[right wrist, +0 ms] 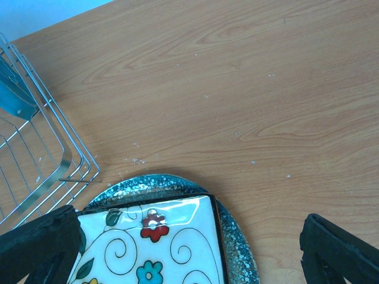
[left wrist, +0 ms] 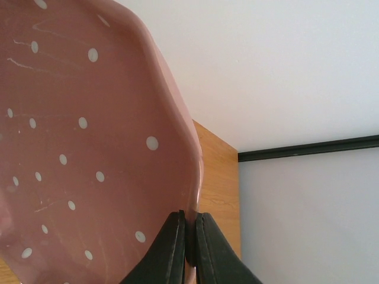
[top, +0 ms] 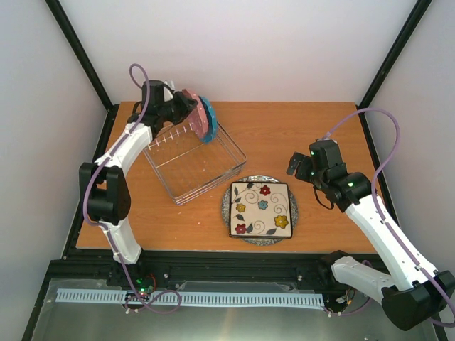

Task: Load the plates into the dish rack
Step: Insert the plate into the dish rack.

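Note:
My left gripper is shut on the rim of a pink white-dotted scalloped plate, held upright at the far end of the wire dish rack. In the left wrist view the plate fills the left side and my gripper pinches its edge. A blue scalloped plate stands upright right beside it. A square cream flowered plate lies on a round grey speckled plate at front centre. My right gripper is open above the table to their right; it hovers over bare table.
The rack's near corner and the blue plate's edge show in the right wrist view, with the speckled rim close to the rack. The wooden table is bounded by white walls and black frame posts.

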Available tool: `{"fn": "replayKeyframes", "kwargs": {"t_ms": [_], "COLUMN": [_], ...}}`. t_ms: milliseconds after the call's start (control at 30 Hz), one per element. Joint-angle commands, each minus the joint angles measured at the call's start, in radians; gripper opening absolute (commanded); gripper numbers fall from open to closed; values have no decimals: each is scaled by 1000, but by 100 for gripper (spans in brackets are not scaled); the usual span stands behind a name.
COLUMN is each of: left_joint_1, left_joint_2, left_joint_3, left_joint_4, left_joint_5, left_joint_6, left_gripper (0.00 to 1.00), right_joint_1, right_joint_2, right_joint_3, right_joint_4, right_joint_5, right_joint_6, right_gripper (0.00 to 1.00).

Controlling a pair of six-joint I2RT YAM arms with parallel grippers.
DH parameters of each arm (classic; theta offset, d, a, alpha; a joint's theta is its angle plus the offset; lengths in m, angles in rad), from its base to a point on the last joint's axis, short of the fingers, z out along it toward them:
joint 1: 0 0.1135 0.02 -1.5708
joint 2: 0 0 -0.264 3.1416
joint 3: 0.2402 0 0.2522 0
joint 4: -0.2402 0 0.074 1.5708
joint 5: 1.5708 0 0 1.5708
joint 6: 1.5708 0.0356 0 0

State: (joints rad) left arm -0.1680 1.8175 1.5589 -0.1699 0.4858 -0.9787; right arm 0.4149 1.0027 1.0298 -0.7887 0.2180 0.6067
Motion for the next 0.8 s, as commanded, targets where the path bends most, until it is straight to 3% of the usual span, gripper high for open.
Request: {"fn": "replayKeyframes", "kwargs": {"t_ms": [0, 767], "left_joint_1": [10, 10], "left_joint_2": [-47, 46], "left_joint_3": [5, -9], "left_joint_4": [187, 152], "left_joint_5": [-20, -53], "left_joint_6": [-2, 34], "left_gripper": [1, 1], "right_joint_1": [-4, -10], "right_joint_2": [6, -12], "right_joint_3": [24, 21], "right_joint_4": [18, 14], "right_joint_5": [14, 27], "right_joint_6": [-11, -10], "right_gripper": [100, 100]}}
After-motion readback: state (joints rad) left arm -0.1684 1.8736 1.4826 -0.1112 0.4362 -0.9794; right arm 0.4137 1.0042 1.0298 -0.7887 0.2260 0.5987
